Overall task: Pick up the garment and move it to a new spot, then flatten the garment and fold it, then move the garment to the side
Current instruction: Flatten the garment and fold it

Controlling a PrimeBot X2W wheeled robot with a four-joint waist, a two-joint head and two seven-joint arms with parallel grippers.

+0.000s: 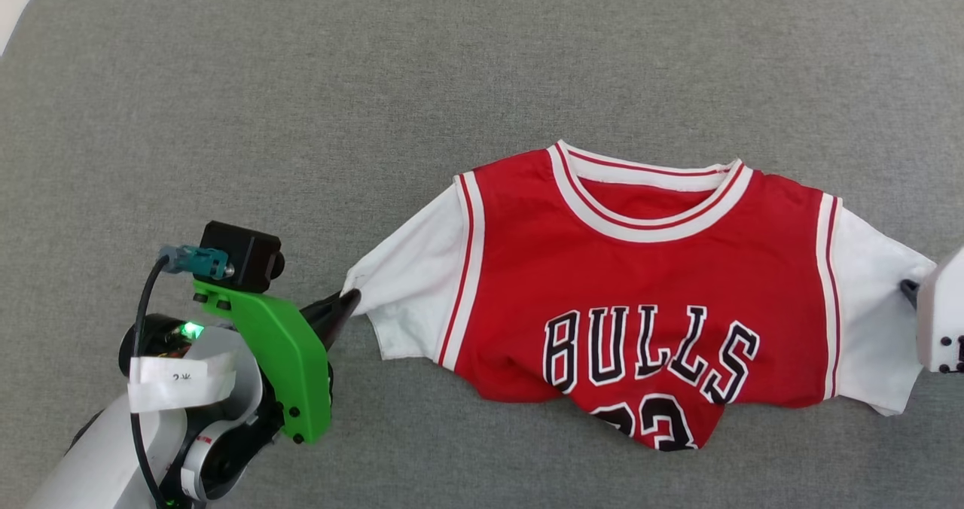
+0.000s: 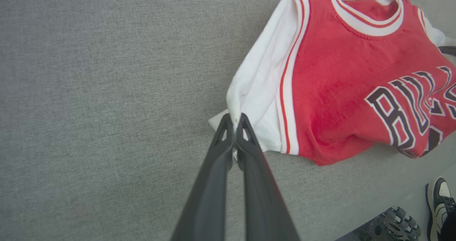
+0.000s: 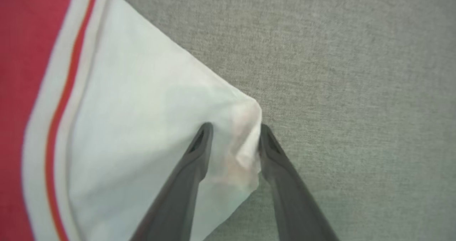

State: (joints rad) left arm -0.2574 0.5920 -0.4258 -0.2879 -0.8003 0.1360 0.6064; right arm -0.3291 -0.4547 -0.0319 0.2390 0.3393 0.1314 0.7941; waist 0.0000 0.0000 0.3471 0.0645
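**A:** Where does the garment (image 1: 640, 283) lie?

**B:** Face up on the grey tabletop (image 1: 301, 80), collar away from me. Its long axis runs sleeve to sleeve, straight between my two claws.

**A:** And the claws?

**B:** My left claw (image 2: 234, 121) is closed on the tip of the garment's left sleeve (image 1: 410, 283). My right claw (image 3: 235, 127) sits at the garment's right sleeve (image 3: 142, 109), fingers apart on either side of its corner, not pinched together.

**A:** What does the next move turn on?

**B:** I judge the right claw must clamp first. Pulling both ends outward along that axis should then flatten the garment. The hem (image 1: 655, 419) nearest me is rumpled.
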